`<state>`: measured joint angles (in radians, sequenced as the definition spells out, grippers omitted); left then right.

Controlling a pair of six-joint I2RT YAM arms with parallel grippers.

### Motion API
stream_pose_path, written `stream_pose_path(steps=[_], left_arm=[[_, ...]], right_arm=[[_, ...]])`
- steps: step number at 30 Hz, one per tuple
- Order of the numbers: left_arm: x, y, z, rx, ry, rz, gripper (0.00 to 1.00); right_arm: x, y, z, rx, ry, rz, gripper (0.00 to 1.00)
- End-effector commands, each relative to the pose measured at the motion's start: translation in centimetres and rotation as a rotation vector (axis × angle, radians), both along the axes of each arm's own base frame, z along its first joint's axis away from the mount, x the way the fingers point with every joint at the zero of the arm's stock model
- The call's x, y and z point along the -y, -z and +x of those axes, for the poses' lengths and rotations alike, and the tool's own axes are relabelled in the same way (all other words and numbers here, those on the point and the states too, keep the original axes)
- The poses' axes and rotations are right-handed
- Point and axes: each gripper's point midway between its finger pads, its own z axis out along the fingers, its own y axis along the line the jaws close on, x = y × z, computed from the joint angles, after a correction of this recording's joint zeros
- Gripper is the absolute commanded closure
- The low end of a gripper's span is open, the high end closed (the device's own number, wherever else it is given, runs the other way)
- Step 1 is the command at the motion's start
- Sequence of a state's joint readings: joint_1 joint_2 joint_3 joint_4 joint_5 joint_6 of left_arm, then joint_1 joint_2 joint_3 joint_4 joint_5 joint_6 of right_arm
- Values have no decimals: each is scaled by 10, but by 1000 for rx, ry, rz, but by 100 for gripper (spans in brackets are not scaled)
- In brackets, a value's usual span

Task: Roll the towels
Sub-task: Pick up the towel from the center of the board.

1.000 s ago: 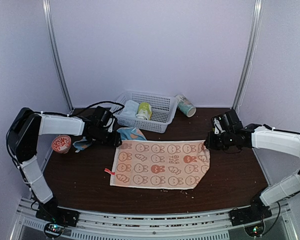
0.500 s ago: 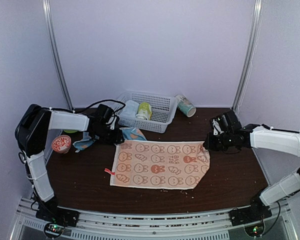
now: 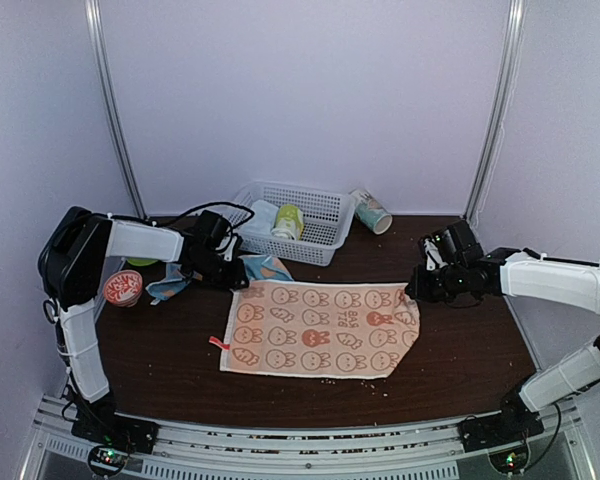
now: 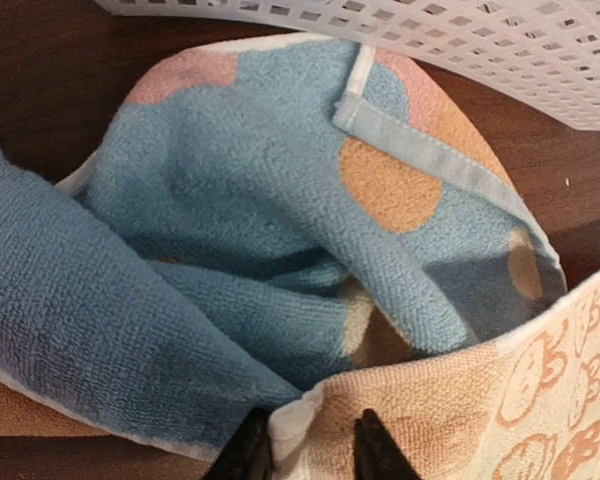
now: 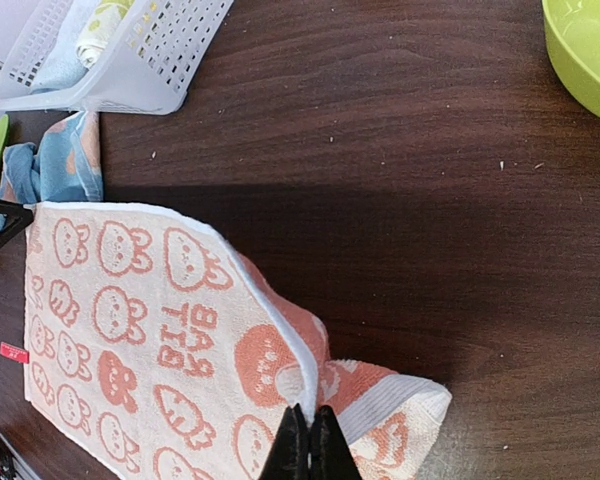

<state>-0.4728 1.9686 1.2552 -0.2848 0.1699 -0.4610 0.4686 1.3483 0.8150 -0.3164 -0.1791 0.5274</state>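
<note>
While only its tips show, the left end effector (image 4: 308, 452) straddles a corner of the peach towel (image 3: 320, 330), clamping unclear; the right end effector (image 5: 306, 440) is pinched on its hem.

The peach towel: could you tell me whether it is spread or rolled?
Spread: the peach towel lies flat, only one corner bunched.

Peach towel (image 5: 130, 330) (image 3: 320, 330): printed capitals among rabbit motifs, two lines, "RAB" / "BIT", seen inverted in both views. Red edge tag (image 5: 13, 352): no legible marking. Nothing else readable.
</note>
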Motion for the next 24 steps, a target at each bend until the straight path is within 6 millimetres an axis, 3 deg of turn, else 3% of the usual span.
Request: stream_pose_path(steps=[1, 8, 14, 18, 24], left_arm=[[4, -11, 8, 37, 15, -29, 76], [1, -23, 5, 65, 15, -29, 99], [-5, -65, -8, 158, 26, -56, 100], [1, -112, -43, 264, 104, -93, 100], [21, -169, -125, 406, 279, -98, 100]], right_arm=[[-2, -13, 10, 35, 5, 15, 100], [-1, -18, 10, 43, 7, 12, 100], [9, -38, 2, 79, 6, -19, 100], [16, -64, -14, 124, -24, -24, 100], [32, -106, -55, 211, -76, -9, 100]])
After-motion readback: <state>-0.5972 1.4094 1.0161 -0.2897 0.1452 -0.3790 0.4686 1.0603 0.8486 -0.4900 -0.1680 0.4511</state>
